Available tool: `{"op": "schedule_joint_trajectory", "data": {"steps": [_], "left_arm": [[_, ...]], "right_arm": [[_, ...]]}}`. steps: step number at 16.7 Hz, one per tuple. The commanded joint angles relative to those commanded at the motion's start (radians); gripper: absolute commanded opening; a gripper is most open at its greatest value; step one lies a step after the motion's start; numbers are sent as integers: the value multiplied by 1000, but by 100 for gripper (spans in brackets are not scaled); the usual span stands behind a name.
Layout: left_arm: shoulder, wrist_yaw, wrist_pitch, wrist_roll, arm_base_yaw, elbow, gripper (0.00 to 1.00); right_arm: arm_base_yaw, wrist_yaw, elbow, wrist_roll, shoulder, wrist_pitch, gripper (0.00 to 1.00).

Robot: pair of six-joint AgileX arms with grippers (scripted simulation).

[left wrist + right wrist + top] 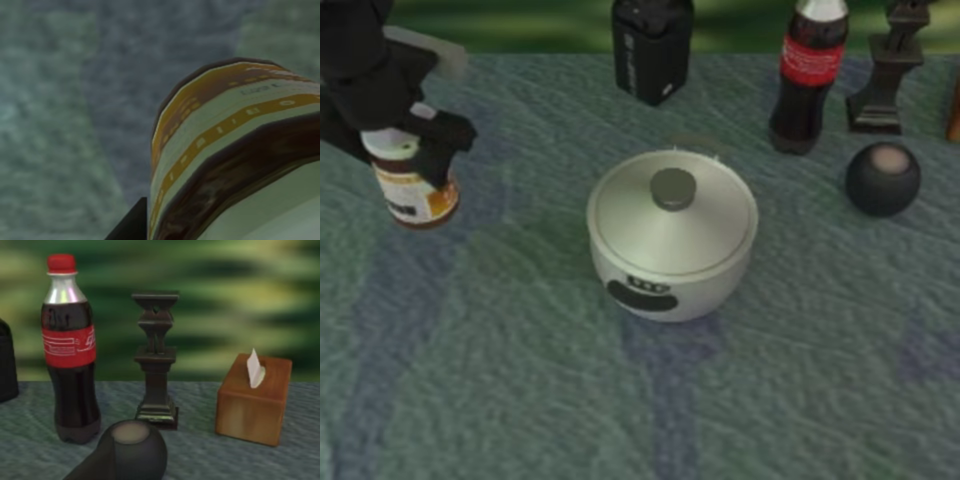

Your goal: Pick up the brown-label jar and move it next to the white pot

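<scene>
So at the far left of the bench (520, 400) the left gripper (408, 140) had its fingers (448, 135) clamped on the brown-label jar (415, 195), gripping it up near the lid. The jar looked lifted off the surface and sat well apart from the white pot (672, 235) in the middle. Behind the pot stood a black box (652, 45), then a cola bottle (810, 75), a dark grey ball (883, 178) and a dark pedestal (885, 75). The right gripper had only one finger visible, so can't tell if it was open.
</scene>
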Motion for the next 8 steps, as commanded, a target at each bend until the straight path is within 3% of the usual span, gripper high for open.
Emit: {"op": "schedule_joint_trajectory", "data": {"steps": [4,8], "left_arm": [[-16,-29,78,-355,-87,-88,0],[-36,-50,140,-554,-149,-149,0]], "right_arm": [[0,0,0,0,0,0,100],[0,0,0,0,0,0,100]]}}
